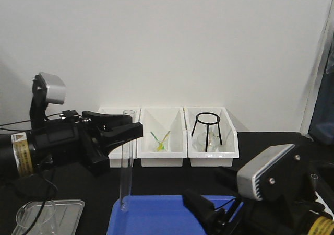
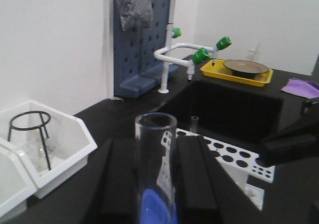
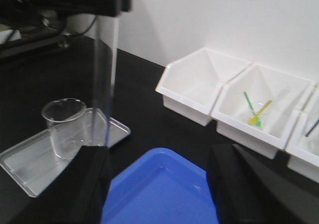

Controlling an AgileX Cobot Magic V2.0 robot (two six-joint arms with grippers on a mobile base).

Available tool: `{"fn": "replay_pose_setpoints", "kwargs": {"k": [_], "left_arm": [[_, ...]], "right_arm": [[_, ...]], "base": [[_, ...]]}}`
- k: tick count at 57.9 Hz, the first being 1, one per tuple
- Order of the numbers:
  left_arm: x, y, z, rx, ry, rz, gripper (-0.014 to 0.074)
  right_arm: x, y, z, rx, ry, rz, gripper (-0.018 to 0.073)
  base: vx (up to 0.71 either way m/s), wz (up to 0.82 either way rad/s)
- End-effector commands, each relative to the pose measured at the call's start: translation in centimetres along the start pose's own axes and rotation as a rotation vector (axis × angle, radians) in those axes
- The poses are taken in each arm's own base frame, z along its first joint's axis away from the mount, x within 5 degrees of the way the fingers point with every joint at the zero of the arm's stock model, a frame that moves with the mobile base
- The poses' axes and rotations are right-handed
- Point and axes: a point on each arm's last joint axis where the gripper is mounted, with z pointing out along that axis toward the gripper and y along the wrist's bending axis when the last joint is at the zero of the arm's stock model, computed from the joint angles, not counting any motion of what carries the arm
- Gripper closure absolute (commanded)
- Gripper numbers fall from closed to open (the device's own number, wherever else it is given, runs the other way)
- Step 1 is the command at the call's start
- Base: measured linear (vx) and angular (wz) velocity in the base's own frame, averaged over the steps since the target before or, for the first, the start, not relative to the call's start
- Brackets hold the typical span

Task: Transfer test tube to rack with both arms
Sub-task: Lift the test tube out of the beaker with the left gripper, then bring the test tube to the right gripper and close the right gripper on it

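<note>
Holding the test tube (image 1: 125,183) upright at centre-left, the left gripper (image 1: 127,132) could drop it if the wide-spread right gripper (image 3: 159,164) closes off-centre.

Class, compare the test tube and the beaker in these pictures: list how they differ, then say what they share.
The test tube is thin and tall; the beaker is wide and short. The test tube is gripped upright in the left claw; the beaker stands free on the metal tray. Both are clear, open at the top, and look empty.
</note>
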Motion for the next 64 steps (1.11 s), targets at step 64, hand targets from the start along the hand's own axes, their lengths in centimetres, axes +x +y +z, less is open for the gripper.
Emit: {"fn": "replay_pose_setpoints", "kwargs": {"k": [64], "left_arm": [[-1.8, -8.0, 3.3, 0.252, -0.082, -0.034, 0.0596]], "right_arm": [[-3.0, 1.0, 0.0, -0.079, -0.235, 0.089, 0.0103]], "base": [[0.00, 0.00]]}}
